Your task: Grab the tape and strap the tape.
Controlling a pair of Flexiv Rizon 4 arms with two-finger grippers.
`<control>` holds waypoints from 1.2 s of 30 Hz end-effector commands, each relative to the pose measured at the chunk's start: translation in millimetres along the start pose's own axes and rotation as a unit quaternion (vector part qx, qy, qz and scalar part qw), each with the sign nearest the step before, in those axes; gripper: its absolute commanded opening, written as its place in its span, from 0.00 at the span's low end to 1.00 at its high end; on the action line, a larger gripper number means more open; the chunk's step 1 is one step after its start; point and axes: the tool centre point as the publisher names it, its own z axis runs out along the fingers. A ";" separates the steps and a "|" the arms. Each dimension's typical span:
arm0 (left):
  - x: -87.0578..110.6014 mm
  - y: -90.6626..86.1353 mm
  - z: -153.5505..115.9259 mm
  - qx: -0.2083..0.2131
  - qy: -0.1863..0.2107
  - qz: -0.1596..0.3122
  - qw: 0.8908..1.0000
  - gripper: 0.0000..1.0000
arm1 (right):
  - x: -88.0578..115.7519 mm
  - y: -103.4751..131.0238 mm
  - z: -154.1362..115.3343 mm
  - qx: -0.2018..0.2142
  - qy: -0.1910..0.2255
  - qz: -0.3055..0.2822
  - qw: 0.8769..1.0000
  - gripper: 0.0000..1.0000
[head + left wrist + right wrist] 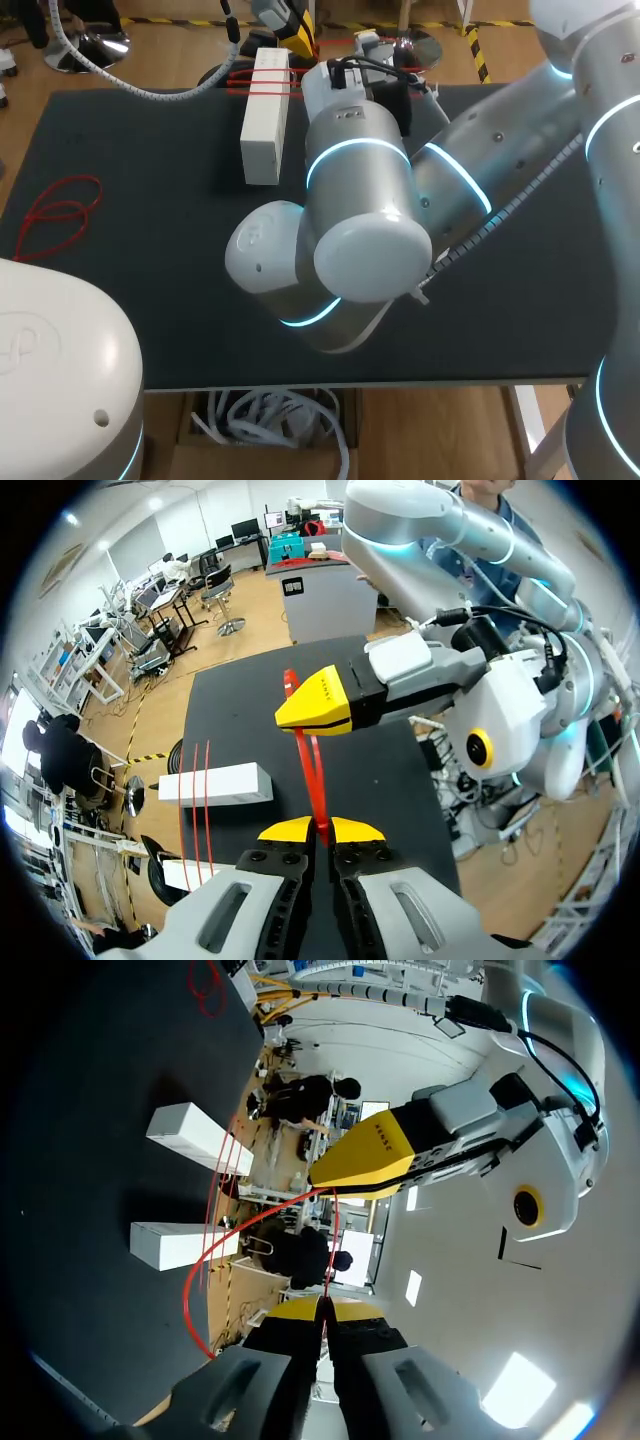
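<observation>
The red tape [312,770] hangs in the air above the desk [240,710], stretched between my two claws. My left claw [320,830] has its yellow tips pressed together on one end of it. From there the tape rises as a narrow double strand to my right claw [320,702], which sits just ahead with its tips closed as well.

From the right wrist, the right claw [322,1308] pinches the tape [215,1250] between its tips. One strand runs straight up from it. A longer strand bows out in a wide curve toward the desk [80,1110] and meets the tip of the left claw [365,1155], just ahead.

Off to the side on the desk lies a white box [215,783], with a second white box [180,873] near it; thin red bands [195,810] run across both. The right wrist view shows the same pair, one box [195,1138] and the other [175,1245], a little apart.

From above, my right arm [360,220] comes in from the right and covers the middle of the desk [150,150], hiding most of the claws and the held tape. A white box [265,115] lies beyond it near the far edge, with red bands [262,80] across its far end. Some loose red loops [60,212] rest flat near the left edge, well apart from the box.
</observation>
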 end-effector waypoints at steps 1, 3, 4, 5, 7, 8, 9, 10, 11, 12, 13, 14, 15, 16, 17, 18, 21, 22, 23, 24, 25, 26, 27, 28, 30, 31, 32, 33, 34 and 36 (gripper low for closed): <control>0.6 -0.8 -0.6 -0.002 0.000 -0.001 1.000 0.00 | -4.3 5.4 -0.5 -0.003 -0.002 -0.007 1.000 0.00; 0.6 -0.8 -0.6 -0.002 0.000 -0.001 1.000 0.00 | -4.5 7.5 -0.6 -0.004 -0.003 -0.009 1.000 0.00; 0.6 -0.8 -0.6 -0.002 0.000 -0.001 1.000 0.00 | -4.3 8.5 -0.4 -0.005 -0.003 -0.009 1.000 0.00; 0.6 -0.8 -0.6 -0.002 0.000 -0.001 1.000 0.00 | -4.2 9.9 -0.3 -0.006 -0.003 -0.009 1.000 0.00; 0.6 -0.8 -0.6 -0.002 0.000 -0.001 1.000 0.00 | -4.1 12.3 0.2 -0.007 -0.002 -0.010 1.000 0.00; 0.6 -0.8 -0.6 -0.002 0.000 -0.001 1.000 0.00 | -4.2 13.4 0.4 -0.008 -0.002 -0.010 1.000 0.00; 0.6 -0.8 -0.6 -0.002 0.000 -0.001 1.000 0.00 | -4.3 14.5 0.7 -0.009 -0.002 -0.010 1.000 0.00; 0.6 -0.8 -0.6 -0.002 0.000 -0.001 1.000 0.00 | -4.3 15.5 1.1 -0.010 -0.002 -0.010 1.000 0.00; 0.6 -0.8 -0.6 -0.002 0.000 -0.001 1.000 0.00 | -4.4 16.6 1.4 -0.010 -0.002 -0.010 1.000 0.00; 0.6 -0.8 -0.6 -0.002 0.000 -0.001 1.000 0.00 | -4.6 18.0 1.5 -0.011 -0.002 -0.009 1.000 0.00; 0.6 -0.8 -0.6 -0.002 0.000 -0.001 1.000 0.00 | -4.9 19.3 1.4 -0.012 -0.003 -0.009 1.000 0.00; 0.6 -0.8 -0.6 -0.002 0.000 -0.001 1.000 0.00 | -5.0 20.4 1.4 -0.013 -0.003 -0.009 1.000 0.00; 0.6 -0.8 -0.6 -0.002 0.000 -0.001 1.000 0.00 | -5.0 21.7 1.4 -0.014 -0.003 -0.009 1.000 0.00; 0.6 -0.8 -0.6 -0.002 0.000 -0.001 1.000 0.00 | -4.8 23.0 1.5 -0.015 -0.002 -0.008 1.000 0.00; 0.6 -0.8 -0.6 -0.002 0.000 -0.001 1.000 0.00 | -4.7 24.4 1.4 -0.015 -0.002 -0.008 1.000 0.00; 0.6 -0.8 -0.6 -0.002 0.000 -0.001 1.000 0.00 | -4.5 25.8 1.5 -0.016 -0.002 -0.008 1.000 0.00; 0.6 -0.8 -0.6 -0.002 0.000 -0.001 1.000 0.00 | -4.4 29.8 1.7 -0.019 -0.001 -0.007 1.000 0.00; 0.6 -0.8 -0.6 -0.002 0.000 -0.001 1.000 0.00 | -4.2 30.9 1.9 -0.020 -0.001 -0.007 1.000 0.00; 0.6 -0.8 -0.6 -0.002 0.000 -0.001 1.000 0.00 | -3.9 32.1 2.1 -0.021 -0.001 -0.008 1.000 0.00; 0.6 -0.8 -0.6 -0.002 0.000 -0.001 1.000 0.00 | -3.6 33.1 2.1 -0.022 -0.001 -0.008 1.000 0.00; 0.6 -0.8 -0.6 -0.002 0.000 -0.001 1.000 0.00 | -3.3 34.0 2.2 -0.023 0.000 -0.009 1.000 0.00; 0.6 -0.8 -0.6 -0.002 0.000 -0.001 1.000 0.00 | -3.1 34.6 2.5 -0.023 0.001 -0.009 1.000 0.00; 0.6 -0.8 -0.6 -0.002 0.000 -0.001 1.000 0.00 | -2.9 35.1 2.9 -0.024 0.001 -0.009 1.000 0.00; 0.6 -0.8 -0.6 -0.002 0.000 -0.001 1.000 0.00 | -2.8 35.8 3.4 -0.024 0.002 -0.009 1.000 0.00; 0.6 -0.8 -0.6 -0.002 0.000 -0.001 1.000 0.00 | -2.6 37.0 4.2 -0.024 0.002 -0.009 1.000 0.00; 0.6 -0.8 -0.6 -0.002 0.000 -0.001 1.000 0.00 | -2.4 37.6 4.6 -0.024 0.003 -0.009 1.000 0.00; 0.6 -0.8 -0.6 -0.002 0.000 -0.001 1.000 0.00 | -2.3 38.1 4.9 -0.024 0.003 -0.009 1.000 0.00; 0.6 -0.8 -0.6 -0.002 0.000 -0.001 1.000 0.00 | -2.3 38.8 5.1 -0.024 0.003 -0.009 1.000 0.00; 0.6 -0.8 -0.6 -0.002 0.000 -0.001 1.000 0.00 | -2.3 39.2 5.2 -0.025 0.003 -0.009 1.000 0.00; 0.6 -0.8 -0.6 -0.002 0.000 -0.001 1.000 0.00 | -2.4 39.3 5.2 -0.025 0.004 -0.010 1.000 0.00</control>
